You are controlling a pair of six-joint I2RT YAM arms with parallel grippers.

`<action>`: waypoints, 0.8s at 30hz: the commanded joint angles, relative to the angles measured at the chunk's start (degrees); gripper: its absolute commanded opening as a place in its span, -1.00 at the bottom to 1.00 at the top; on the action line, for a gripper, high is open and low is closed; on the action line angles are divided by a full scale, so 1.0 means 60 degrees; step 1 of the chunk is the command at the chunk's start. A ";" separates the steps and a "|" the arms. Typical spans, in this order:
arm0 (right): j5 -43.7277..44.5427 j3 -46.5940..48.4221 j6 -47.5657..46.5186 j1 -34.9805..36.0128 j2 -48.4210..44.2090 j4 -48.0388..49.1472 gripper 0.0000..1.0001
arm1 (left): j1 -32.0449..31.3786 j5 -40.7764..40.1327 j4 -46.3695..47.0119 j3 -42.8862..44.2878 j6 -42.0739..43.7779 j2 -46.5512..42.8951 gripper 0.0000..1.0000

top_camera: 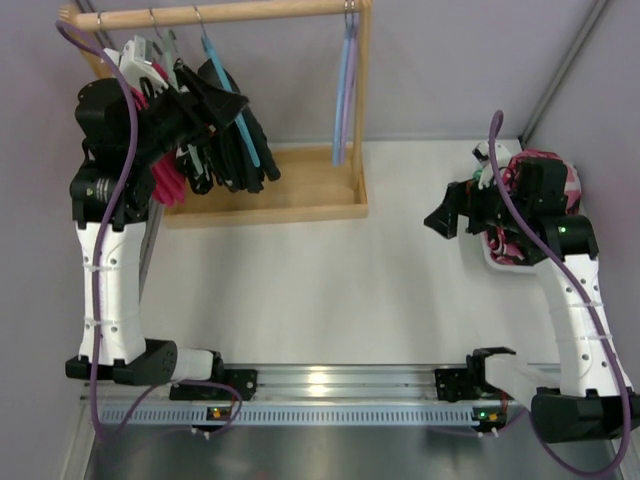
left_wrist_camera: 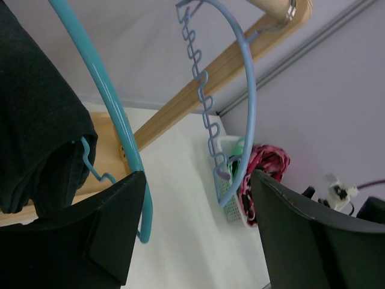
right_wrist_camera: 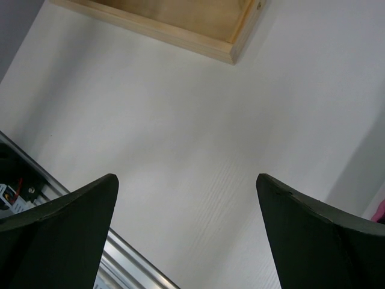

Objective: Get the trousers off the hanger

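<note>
At the rack (left_wrist_camera: 174,108), the open left gripper (left_wrist_camera: 198,198) is set beside the hanger (left_wrist_camera: 102,78); trousers (left_wrist_camera: 36,120) are not yet freed, so a grip is needed.

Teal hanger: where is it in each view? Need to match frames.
Top external: teal hanger at upper left, hanging among dark garments.
Left wrist: a long arc down the left half of the picture.
Right wrist: not in it.
Shared landmark: wooden rack, visible in all three views.
</note>
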 commanded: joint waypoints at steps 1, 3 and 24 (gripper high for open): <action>-0.0144 0.0448 -0.0017 -0.0109 0.0018 0.0248 0.99 | 0.0041 -0.1164 0.1040 0.0461 -0.1343 0.0184 0.51; -0.0174 0.0419 -0.0017 -0.0124 0.0033 0.0277 0.99 | 0.0041 -0.1371 0.1464 0.0124 -0.1724 0.0125 0.49; -0.0467 0.0082 0.0114 -0.0123 0.0077 0.0540 0.99 | 0.0055 -0.1786 0.4070 -0.1868 -0.1623 0.0872 0.07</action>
